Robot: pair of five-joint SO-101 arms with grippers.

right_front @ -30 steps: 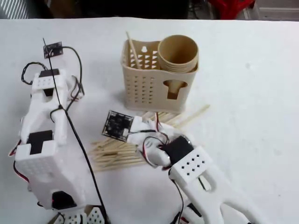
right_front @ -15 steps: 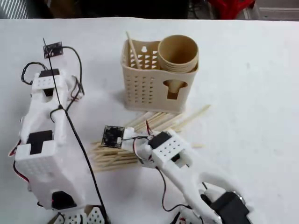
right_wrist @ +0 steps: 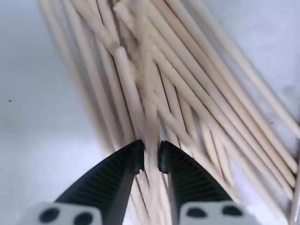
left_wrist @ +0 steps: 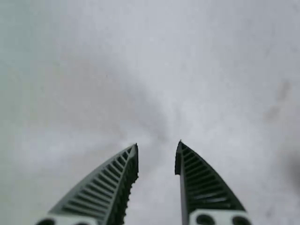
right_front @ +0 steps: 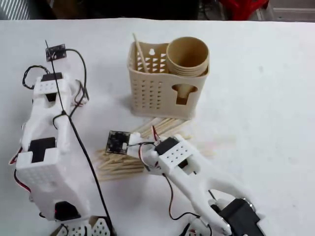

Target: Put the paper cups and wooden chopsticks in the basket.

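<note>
The wooden chopsticks (right_wrist: 154, 84) lie flat in a loose pile. Their long axes run away ahead of the right gripper (right_wrist: 150, 157), fanning slightly to either side. The right gripper's jaws are drawn almost together, pinching one stick of the pile at the tips. The left gripper (left_wrist: 157, 152) has its jaws moderately parted, holding nothing, over bare table (left_wrist: 140, 56). The paper cups (right_front: 187, 54) stand nested in the basket (right_front: 152, 93), beyond the pile from the right gripper.

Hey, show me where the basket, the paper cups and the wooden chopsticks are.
basket (right_front: 157, 96), high view, on its perforated front wall.
paper cups (right_front: 187, 53), high view, on the inside of the top cup.
wooden chopsticks (right_front: 115, 164), high view, on the middle of the loose pile.
</note>
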